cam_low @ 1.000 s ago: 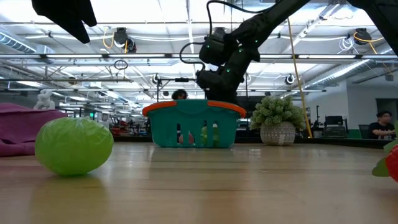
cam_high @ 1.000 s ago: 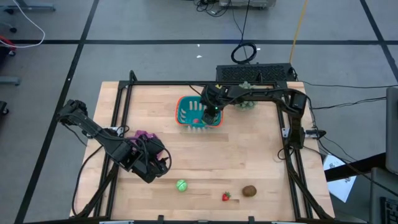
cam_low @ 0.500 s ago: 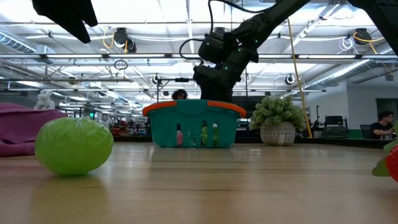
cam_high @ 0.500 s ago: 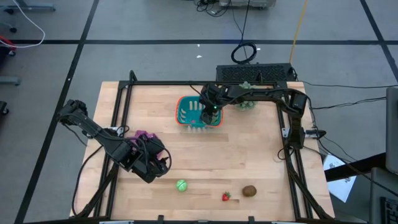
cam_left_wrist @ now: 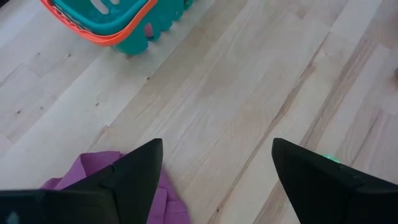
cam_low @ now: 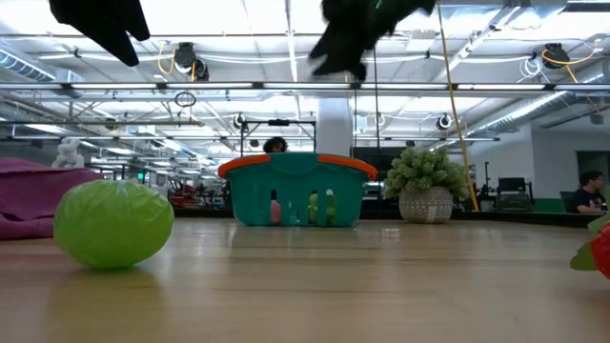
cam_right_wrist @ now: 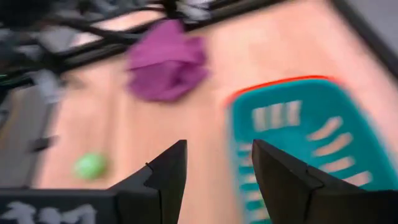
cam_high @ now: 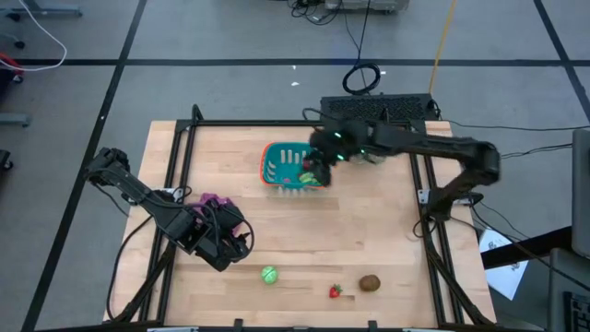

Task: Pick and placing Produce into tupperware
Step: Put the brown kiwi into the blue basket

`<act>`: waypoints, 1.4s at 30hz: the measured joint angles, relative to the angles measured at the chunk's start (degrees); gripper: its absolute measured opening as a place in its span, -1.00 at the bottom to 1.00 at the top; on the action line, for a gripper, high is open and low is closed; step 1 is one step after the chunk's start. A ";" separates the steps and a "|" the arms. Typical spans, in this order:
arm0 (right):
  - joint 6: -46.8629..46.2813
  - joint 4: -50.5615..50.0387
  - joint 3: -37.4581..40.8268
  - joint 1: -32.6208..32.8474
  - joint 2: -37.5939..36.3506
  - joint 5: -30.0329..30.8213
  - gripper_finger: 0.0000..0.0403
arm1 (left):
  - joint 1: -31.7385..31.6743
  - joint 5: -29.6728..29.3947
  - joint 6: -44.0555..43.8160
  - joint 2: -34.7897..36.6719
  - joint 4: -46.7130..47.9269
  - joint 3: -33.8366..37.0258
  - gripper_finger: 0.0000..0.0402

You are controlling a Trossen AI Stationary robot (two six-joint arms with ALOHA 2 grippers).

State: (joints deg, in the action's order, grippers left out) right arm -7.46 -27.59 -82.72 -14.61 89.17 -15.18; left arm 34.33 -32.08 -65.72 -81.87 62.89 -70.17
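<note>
Right gripper [cam_high: 320, 169] is seen empty, jaws apart, above the basket [cam_high: 277, 157] near the table's far edge; left gripper [cam_high: 241, 242] is parted wide by the purple cloth [cam_high: 214, 201].

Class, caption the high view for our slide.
Right pincer open above the teal basket; green ball, strawberry, kiwi remain.

right gripper [cam_high: 318, 166]: lifted from inside tupperware [cam_high: 275, 164], now above its right rim | fingers parted, nothing held | elbow swung out to right
</note>
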 joint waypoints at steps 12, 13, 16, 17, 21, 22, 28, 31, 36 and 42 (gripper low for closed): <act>-26.25 -25.53 0.02 32.65 -11.75 20.68 -0.15 | 0.00 0.39 -1.12 0.00 -0.15 0.00 0.53; -29.69 -26.53 0.39 35.22 -11.37 21.70 -0.15 | 0.00 0.44 -1.50 0.00 -0.15 0.00 0.53; -37.66 -26.66 2.34 41.47 -10.01 22.61 -0.15 | 0.00 0.61 -2.31 0.00 -0.43 0.02 0.53; -39.86 -26.77 3.13 43.26 -9.53 22.63 -0.15 | 0.00 0.66 -2.31 0.00 -0.74 0.02 0.53; -46.21 -27.22 6.02 48.69 -7.89 22.58 -0.15 | -0.02 1.75 -1.88 0.00 -3.99 0.02 0.53; -47.19 -27.58 6.67 49.77 -7.54 22.48 -0.15 | 0.00 2.14 -1.71 0.00 -5.03 0.02 0.53; -42.19 -27.56 9.99 54.85 -7.13 22.35 -0.15 | 0.00 3.56 1.10 0.00 -10.74 0.02 0.53; -39.17 -27.15 11.95 56.25 -7.21 22.31 -0.15 | 0.00 3.55 1.37 0.00 -12.31 0.02 0.53; -32.89 -26.90 16.47 57.51 -7.21 20.32 -0.15 | -0.01 3.28 1.12 0.00 -13.82 0.02 0.53; -26.83 -27.11 20.76 57.21 -7.19 16.43 -0.15 | -0.50 0.59 0.18 0.00 -13.97 0.02 0.53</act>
State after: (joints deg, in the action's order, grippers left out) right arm -34.28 -54.71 -61.96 42.60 81.97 1.25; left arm 33.83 -31.48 -65.54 -81.87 48.93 -70.15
